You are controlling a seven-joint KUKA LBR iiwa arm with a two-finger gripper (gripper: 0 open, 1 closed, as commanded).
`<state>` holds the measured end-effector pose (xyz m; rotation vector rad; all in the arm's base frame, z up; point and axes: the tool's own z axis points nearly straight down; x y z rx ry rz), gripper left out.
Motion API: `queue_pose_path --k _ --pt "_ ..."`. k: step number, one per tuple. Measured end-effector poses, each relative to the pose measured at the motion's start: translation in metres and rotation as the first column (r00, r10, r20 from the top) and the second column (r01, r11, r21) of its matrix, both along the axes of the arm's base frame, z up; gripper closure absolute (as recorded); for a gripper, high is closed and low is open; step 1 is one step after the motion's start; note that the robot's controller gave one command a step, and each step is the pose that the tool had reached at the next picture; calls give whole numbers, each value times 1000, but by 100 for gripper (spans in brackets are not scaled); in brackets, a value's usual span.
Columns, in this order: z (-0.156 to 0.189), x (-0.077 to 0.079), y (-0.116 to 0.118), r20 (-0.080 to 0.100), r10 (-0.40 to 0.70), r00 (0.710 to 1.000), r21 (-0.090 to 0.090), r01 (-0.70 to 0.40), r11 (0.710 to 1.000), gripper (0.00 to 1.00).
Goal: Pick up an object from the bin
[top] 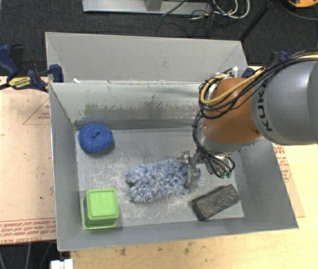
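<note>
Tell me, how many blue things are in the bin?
2. A round blue ball sits at the bin's upper left, and a fluffy blue-and-white clump lies in the middle, beside the pincer. The arm might hide more.

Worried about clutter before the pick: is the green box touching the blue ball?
Apart. The camera view shows the green box near the bin's front left corner and the blue ball further back, with bare bin floor between them.
</note>
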<state>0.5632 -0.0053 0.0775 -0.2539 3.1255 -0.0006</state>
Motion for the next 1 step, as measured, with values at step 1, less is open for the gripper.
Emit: queue_pose_path --k 1 --pt "21 -2 0 -8 -4 1000 1 4 1000 100"
